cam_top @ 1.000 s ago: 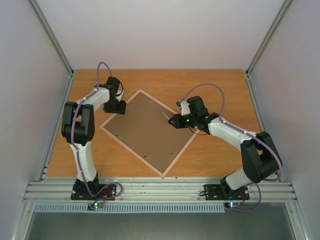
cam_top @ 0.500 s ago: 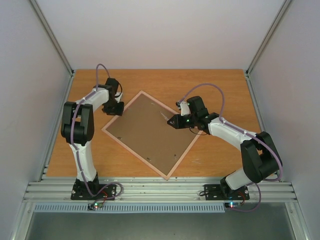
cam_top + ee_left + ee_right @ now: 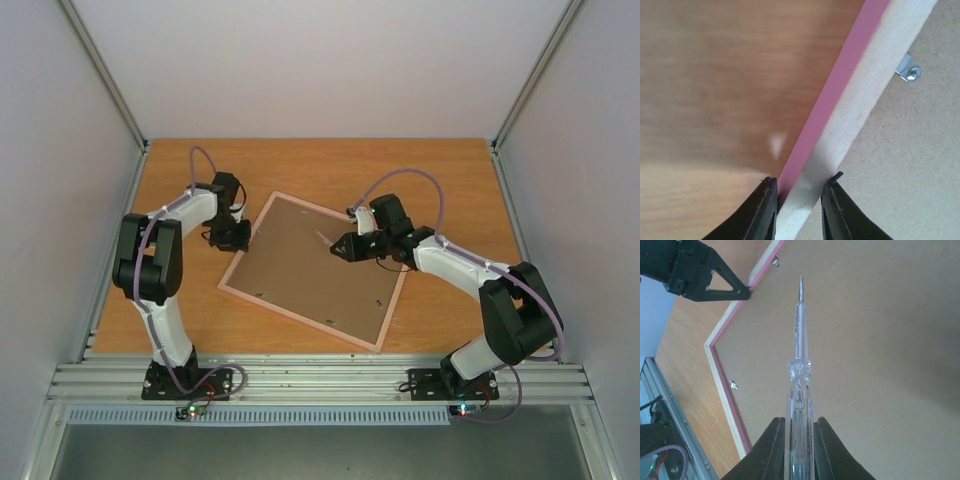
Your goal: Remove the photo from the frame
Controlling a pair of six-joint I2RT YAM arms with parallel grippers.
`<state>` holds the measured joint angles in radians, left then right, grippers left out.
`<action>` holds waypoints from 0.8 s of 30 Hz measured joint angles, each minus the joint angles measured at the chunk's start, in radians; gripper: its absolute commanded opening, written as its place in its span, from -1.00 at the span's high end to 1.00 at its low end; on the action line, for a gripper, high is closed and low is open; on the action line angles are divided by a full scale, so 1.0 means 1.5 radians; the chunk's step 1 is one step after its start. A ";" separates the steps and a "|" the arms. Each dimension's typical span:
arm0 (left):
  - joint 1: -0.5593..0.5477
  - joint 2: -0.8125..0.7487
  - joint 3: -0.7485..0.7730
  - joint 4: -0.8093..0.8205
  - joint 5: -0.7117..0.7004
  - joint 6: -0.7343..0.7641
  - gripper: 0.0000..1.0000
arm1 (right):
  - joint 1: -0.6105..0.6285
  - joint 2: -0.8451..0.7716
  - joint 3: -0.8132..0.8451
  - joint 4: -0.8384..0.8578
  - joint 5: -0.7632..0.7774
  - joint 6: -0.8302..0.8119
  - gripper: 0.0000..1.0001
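The frame [image 3: 300, 319] lies face down on the table, light wood back up, pink side edge showing in the left wrist view [image 3: 840, 85]. The brown backing board [image 3: 310, 275] fills it and hides the photo. My left gripper [image 3: 233, 238] is at the frame's upper left rail, jaws closed on both sides of the rail [image 3: 800, 185]. My right gripper [image 3: 345, 247] is over the board's upper right part, shut on a clear screwdriver [image 3: 799, 370] whose tip points at the board [image 3: 880, 350].
Small metal clips [image 3: 907, 70] [image 3: 732, 385] sit along the inside of the frame's rails. The left gripper's finger [image 3: 715, 282] shows in the right wrist view. Bare wooden table [image 3: 450, 180] surrounds the frame; white walls enclose three sides.
The frame has turned counterclockwise on the table, its near corner swinging right. My left gripper has moved nearer with the rail. My right gripper has barely moved.
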<state>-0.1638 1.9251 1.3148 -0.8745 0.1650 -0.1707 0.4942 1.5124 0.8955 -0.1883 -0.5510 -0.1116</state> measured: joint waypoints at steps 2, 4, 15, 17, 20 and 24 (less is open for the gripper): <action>-0.002 -0.017 -0.025 0.004 0.013 -0.023 0.66 | 0.005 0.005 0.001 -0.003 -0.003 -0.003 0.98; -0.004 -0.033 -0.049 0.007 0.023 -0.045 0.65 | 0.010 0.015 0.004 -0.006 -0.007 -0.005 0.98; -0.056 -0.113 -0.154 0.031 0.035 -0.147 0.65 | 0.054 0.086 0.068 -0.034 -0.037 -0.031 0.98; -0.073 -0.123 -0.166 0.033 0.034 -0.162 0.65 | 0.063 0.101 0.083 -0.037 -0.043 -0.035 0.98; -0.092 -0.137 -0.182 0.037 0.034 -0.182 0.65 | 0.074 0.122 0.102 -0.047 -0.050 -0.040 0.98; -0.109 -0.154 -0.203 0.043 0.035 -0.198 0.66 | 0.091 0.157 0.130 -0.061 -0.059 -0.048 0.98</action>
<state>-0.3271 1.6936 1.0100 -0.8093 0.2180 -0.4683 0.6312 1.7481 1.0912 -0.2790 -0.6395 -0.1829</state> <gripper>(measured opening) 0.177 0.152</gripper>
